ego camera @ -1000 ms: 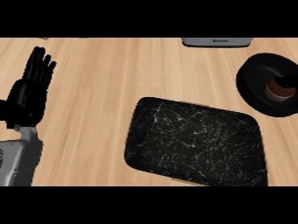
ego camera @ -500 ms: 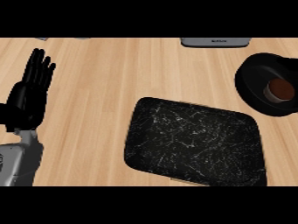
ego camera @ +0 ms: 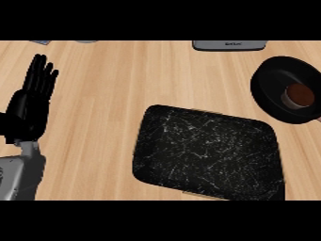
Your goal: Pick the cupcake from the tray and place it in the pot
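We judge the task done: the cupcake (ego camera: 301,94) sits in the pot (ego camera: 270,88), off the tray (ego camera: 212,153), both right of our open, resting left hand (ego camera: 28,107); right hand unseen.

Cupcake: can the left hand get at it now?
Probably not easily: the left hand rests far left, the cupcake sits in the pot far right, with the tray lying between them.

Counter (ego camera: 121,80): pale wood, seen from steeply above.
My left hand (ego camera: 29,106): black, at the left edge, fingers straight and pointing up, touching nothing.
Tray (ego camera: 208,153): dark, scratched, lower centre-right.
Pot (ego camera: 270,80): black, round, upper right, apart from the tray.
Cupcake (ego camera: 300,94): brown, inside the pot.
Grey object (ego camera: 228,45): top edge, partly cut off.
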You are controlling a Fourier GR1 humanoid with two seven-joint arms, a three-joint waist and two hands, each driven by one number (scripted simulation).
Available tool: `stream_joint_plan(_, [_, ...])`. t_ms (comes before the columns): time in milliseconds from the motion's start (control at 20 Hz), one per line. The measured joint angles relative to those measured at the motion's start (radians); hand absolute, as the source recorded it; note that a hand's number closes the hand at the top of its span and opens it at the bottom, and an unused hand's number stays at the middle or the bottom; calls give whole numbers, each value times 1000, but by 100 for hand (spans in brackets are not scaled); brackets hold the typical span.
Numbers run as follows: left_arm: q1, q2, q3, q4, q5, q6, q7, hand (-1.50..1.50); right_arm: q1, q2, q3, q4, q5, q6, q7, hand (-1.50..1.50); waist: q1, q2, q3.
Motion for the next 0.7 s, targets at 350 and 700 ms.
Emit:
stream_joint_plan(350, [-4, 1, 5, -1, 0, -12, 3, 0, 170, -29, -98, -108, -187, 60, -95, -150, 2, 1, 0])
stream_joint_plan(700, [-2, -8, 14, 15, -4, -17, -16, 0, 347, -41, -177, -213, -331, 131, -154, -150, 2, 1, 0])
